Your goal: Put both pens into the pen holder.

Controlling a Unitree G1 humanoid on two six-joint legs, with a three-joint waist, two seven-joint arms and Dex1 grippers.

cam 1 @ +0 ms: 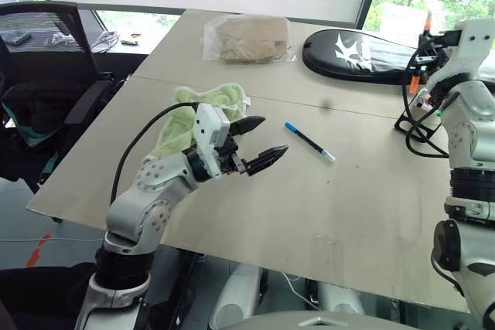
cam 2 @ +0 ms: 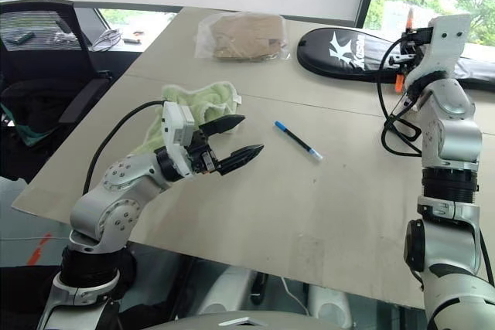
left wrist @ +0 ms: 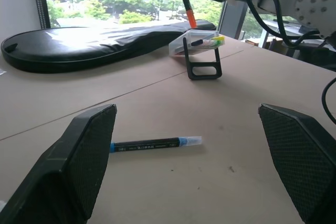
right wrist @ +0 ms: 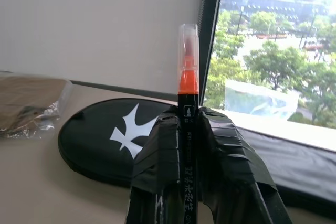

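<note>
Tabletop: pen holder holds markers.

Office, mesh desk chair, long worktable, big windows

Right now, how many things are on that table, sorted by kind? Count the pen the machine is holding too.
Pens: 2, a blue-capped pen lying on the table, an orange-ended pen held in the right gripper
Pen holder: 1
Black racket bag: 1
Green cloth: 1
Clear bag of brown material: 1
Total: 6
</note>
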